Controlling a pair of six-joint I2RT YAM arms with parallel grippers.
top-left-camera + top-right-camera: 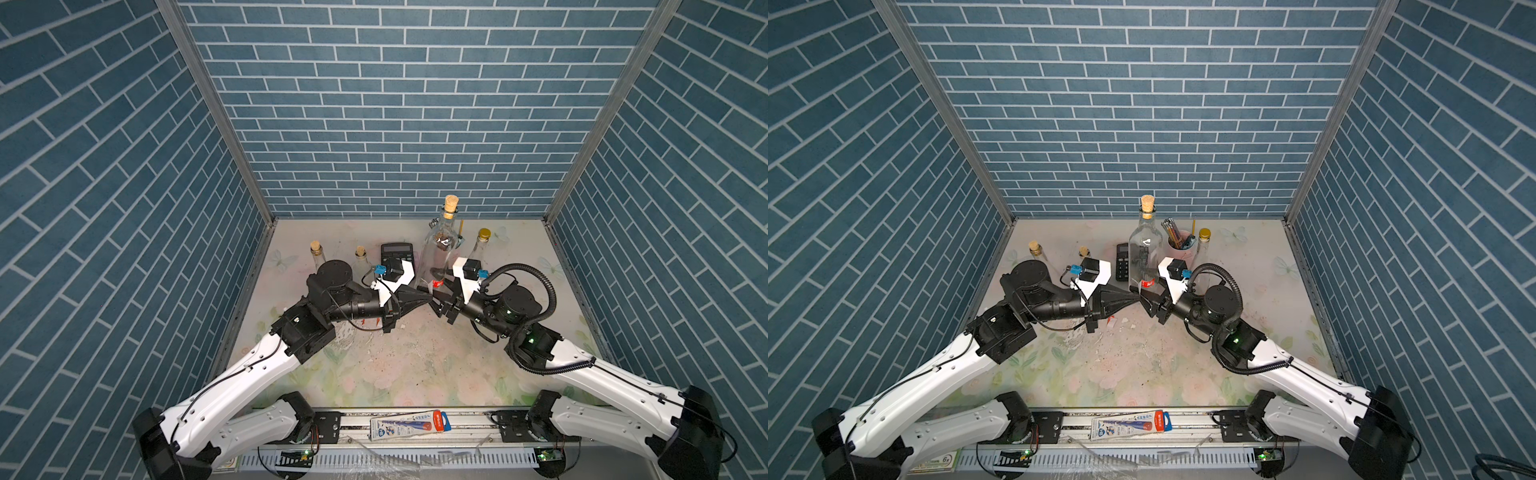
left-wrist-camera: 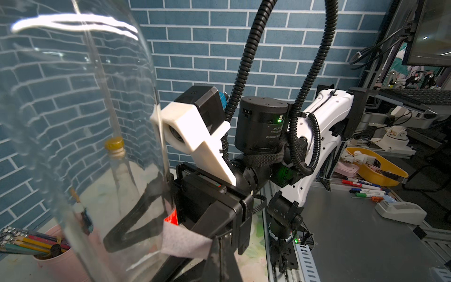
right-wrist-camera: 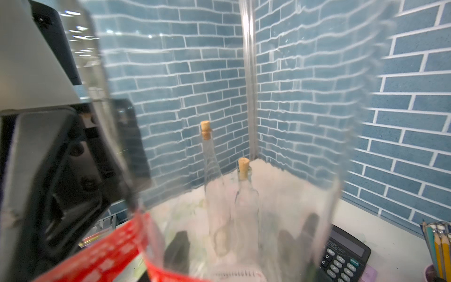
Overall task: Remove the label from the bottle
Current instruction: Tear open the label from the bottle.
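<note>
The bottle (image 1: 436, 249) is held upright well above the table (image 1: 399, 374), a little right of centre. Its long axis is vertical and its cork (image 1: 450, 203) points up. Its base does not touch the table.

The right gripper (image 1: 437, 291) straddles the glass low down. One finger (image 2: 136, 219) shows through the glass on the far side, so its jaws are clamped around the bottle.

The label (image 1: 1148, 283) is a red band near the base. A loose strip of it, pale on the back (image 2: 185, 241), runs off the glass to the left gripper (image 1: 428, 296). That gripper's jaws are pressed together on the strip's end. The two grippers' tips sit just beside each other.

On the table below the bottle:
- A calculator (image 1: 1123, 266) lies just to its left.
- A cup (image 1: 1179, 245) of pencils stands behind it.
- A capped bottle (image 1: 482, 245) stands near its right.
- Two corked bottles (image 1: 318, 253) stand behind the left arm, well apart from the grip.

White scraps (image 1: 1121, 322) lie on the table under the left gripper.
</note>
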